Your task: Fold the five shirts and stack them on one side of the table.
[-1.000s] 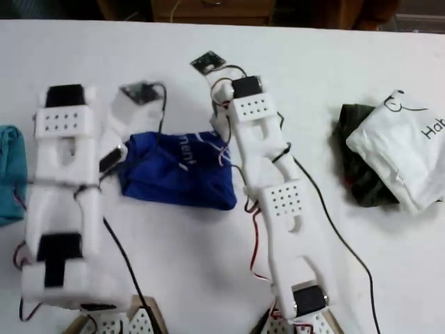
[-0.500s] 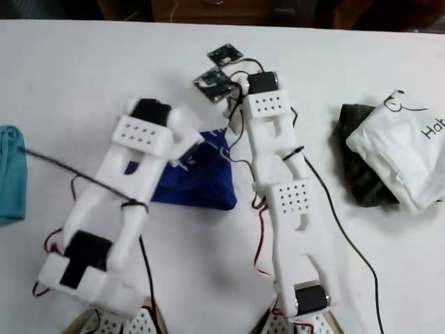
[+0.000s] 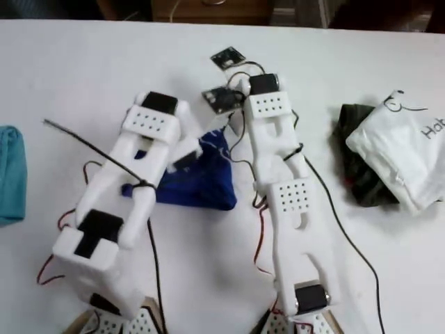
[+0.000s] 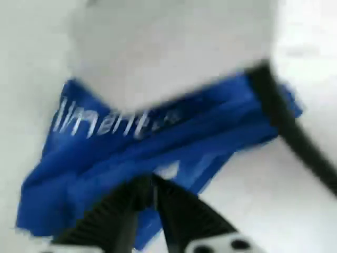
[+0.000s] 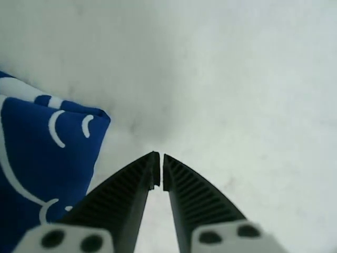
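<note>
Teal shirt (image 3: 10, 174): far left of the white table (image 3: 83, 69), cut off by the edge, so its outline cannot be made out. Left arm (image 3: 122, 202): lies slantwise over the left part of the blue shirt (image 3: 201, 182) and hides it. Left gripper (image 4: 154, 184): fingers clenched tip to tip, tips on the blue cloth. The wrist picture is blurred, so whether any fabric is pinched between them cannot be told. Blue shirt: centre of the table between the two arms, folded into a compact bundle. Its long axis runs left to right along a fairly straight near edge, and it is roughly a rectangle. White lettering shows on it in the left wrist view, crossed by a black cable (image 4: 281, 124). Right arm (image 3: 281, 181): stretched near to far, just right of the blue shirt. Right gripper (image 5: 160, 171): fingers pressed together, holding nothing, over bare table beside the shirt's corner. Dark green shirt (image 3: 358, 170): right side, mostly covered by the white shirt (image 3: 400, 149) lying on it. The white shirt is cut off at the right edge.
</note>
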